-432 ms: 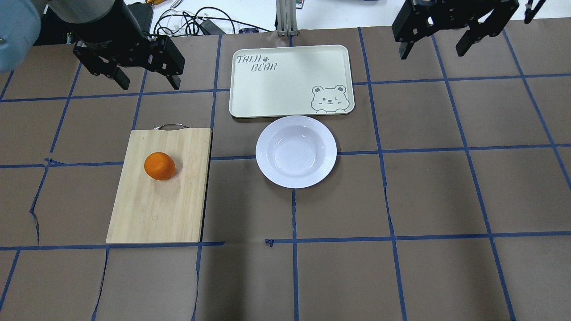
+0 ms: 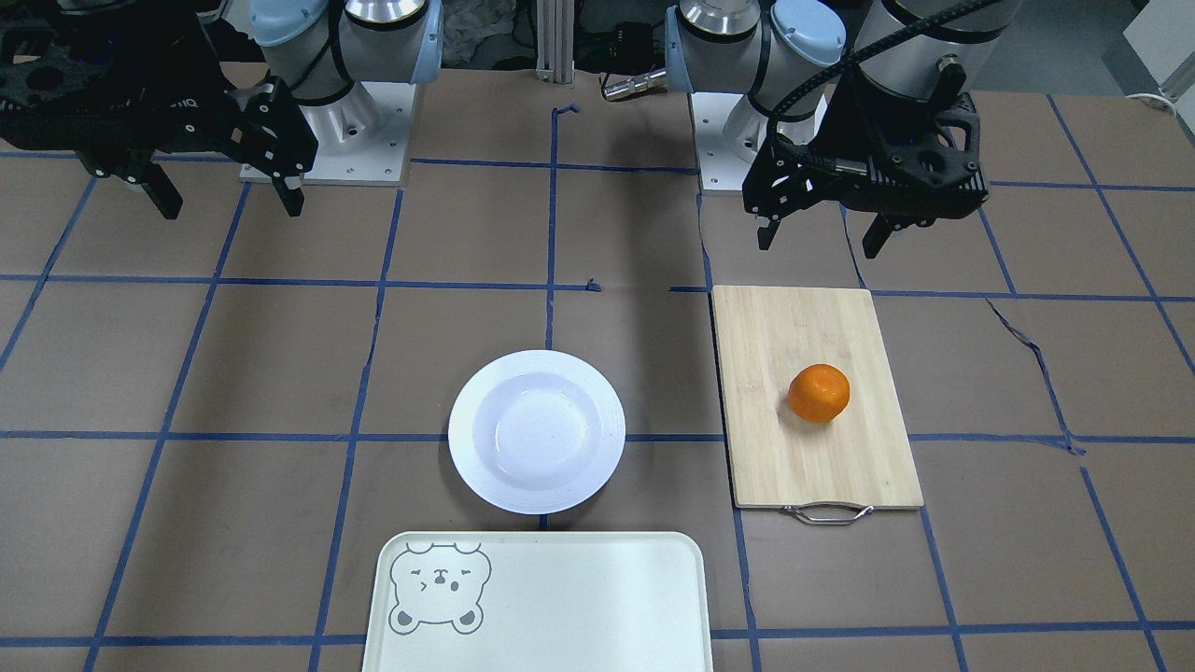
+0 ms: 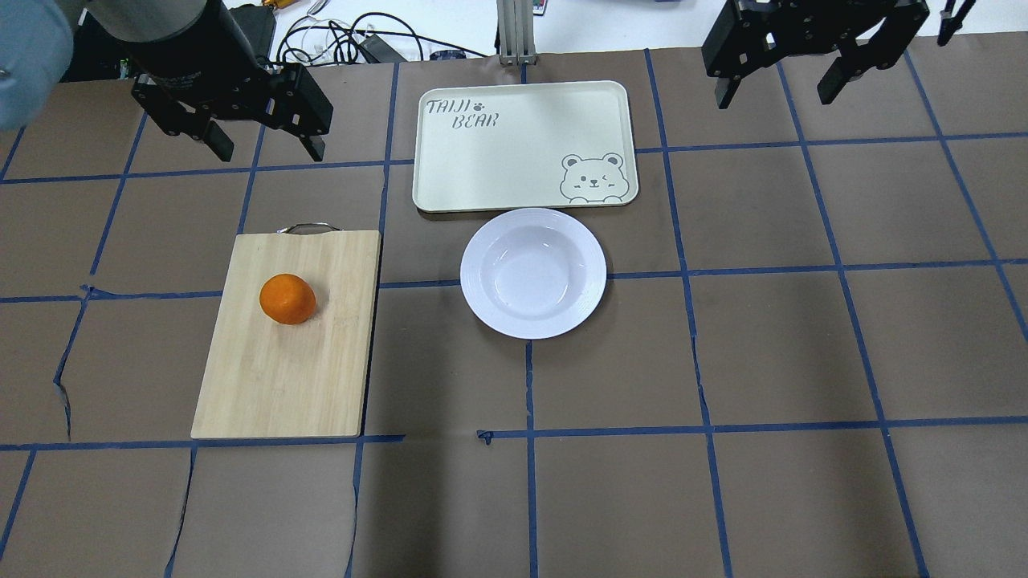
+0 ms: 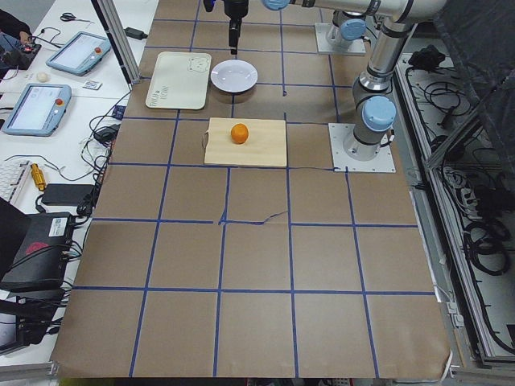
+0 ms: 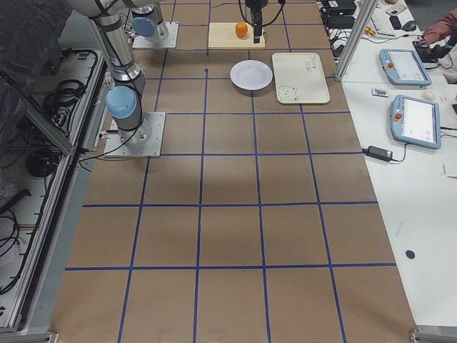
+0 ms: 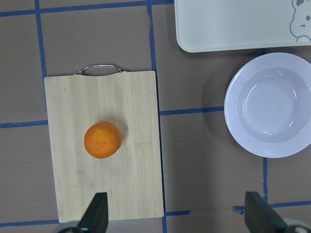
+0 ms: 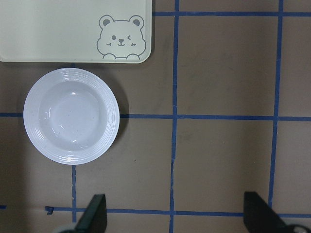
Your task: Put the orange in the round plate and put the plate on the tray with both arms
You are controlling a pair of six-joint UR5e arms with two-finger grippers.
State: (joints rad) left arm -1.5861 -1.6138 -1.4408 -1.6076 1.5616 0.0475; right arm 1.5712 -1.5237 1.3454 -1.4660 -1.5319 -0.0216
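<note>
The orange [image 3: 287, 299] [image 2: 819, 393] [image 6: 103, 140] lies on a bamboo cutting board at the table's left. An empty white round plate [image 3: 532, 273] [image 2: 536, 431] [image 7: 71, 122] sits mid-table, its far edge almost touching the cream tray [image 3: 522, 144] [image 2: 560, 597] with the bear drawing. My left gripper [image 3: 269, 151] [image 2: 819, 245] [image 6: 177, 216] hangs open, high above the table over the board's right edge, holding nothing. High over the far right of the table, my right gripper [image 3: 775, 96] [image 2: 232, 207] [image 7: 175, 216] is open and empty too.
The cutting board [image 3: 281, 377] has a metal handle [image 3: 307, 228] at its far end. Brown paper with blue tape lines covers the table. Cables [image 3: 345, 40] lie past the far edge. Tablets [image 5: 414, 121] rest on a side desk.
The right gripper has barely moved. The left gripper, orange, plate and tray have not moved.
</note>
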